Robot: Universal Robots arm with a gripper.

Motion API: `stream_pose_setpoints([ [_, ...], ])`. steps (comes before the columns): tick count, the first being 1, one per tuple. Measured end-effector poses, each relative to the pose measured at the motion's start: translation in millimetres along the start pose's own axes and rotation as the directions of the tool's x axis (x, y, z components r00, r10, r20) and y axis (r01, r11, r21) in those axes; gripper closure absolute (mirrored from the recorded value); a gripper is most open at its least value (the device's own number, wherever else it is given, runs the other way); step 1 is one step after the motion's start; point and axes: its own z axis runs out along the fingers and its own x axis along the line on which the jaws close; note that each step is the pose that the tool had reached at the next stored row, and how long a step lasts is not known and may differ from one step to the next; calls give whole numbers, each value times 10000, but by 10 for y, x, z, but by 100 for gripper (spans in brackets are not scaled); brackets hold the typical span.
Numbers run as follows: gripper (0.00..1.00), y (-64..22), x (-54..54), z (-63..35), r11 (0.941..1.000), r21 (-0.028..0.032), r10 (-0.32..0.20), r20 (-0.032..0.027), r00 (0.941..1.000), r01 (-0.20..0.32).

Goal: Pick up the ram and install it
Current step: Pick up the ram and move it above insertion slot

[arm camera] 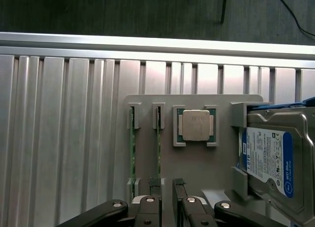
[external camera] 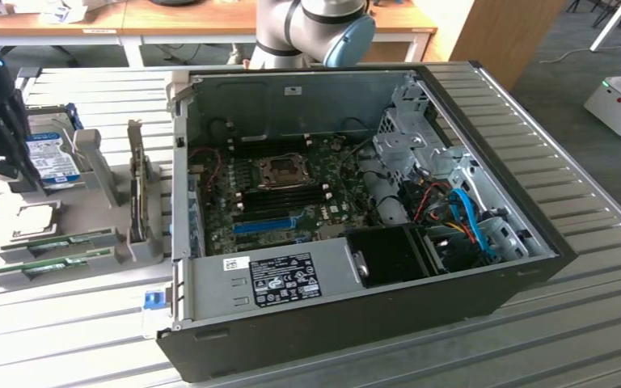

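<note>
Wrist view gives us the gripper (arm camera: 166, 190) with its two fingers (arm camera: 154, 183) standing apart, only the grey holder (arm camera: 197, 173) showing in the gap. It grips nothing. The fingers hang over one end of the holder, close to the end of the ram stick (arm camera: 158, 148), which lies on edge in its groove. We cannot tell whether a finger touches it. A second ram stick (arm camera: 132, 148) lies in the neighbouring groove, parallel and just beside the first. On the first stick's other side sits a processor (arm camera: 196, 126) in its recess. Past that, a hard drive (arm camera: 273, 163) stands tall in its bracket.

From the exterior view we see the holder on the ribbed metal table (external camera: 569, 323) at that view's left, with both sticks apart from the open computer case (external camera: 483, 291). An upright expansion card (external camera: 138, 190) stands between the sticks and the case, and the case's side wall rises just behind it. Inside, the motherboard (external camera: 322, 174) lies flat with a blue slot (external camera: 264, 225) near its front edge. Blue and red cables (external camera: 472, 218) crowd the case's end at that view's right.
</note>
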Motion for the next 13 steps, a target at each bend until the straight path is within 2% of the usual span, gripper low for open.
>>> stream_pose_setpoints([
  [13,76,-7,-3,172,10000,-1,0,-1,10000,0],
])
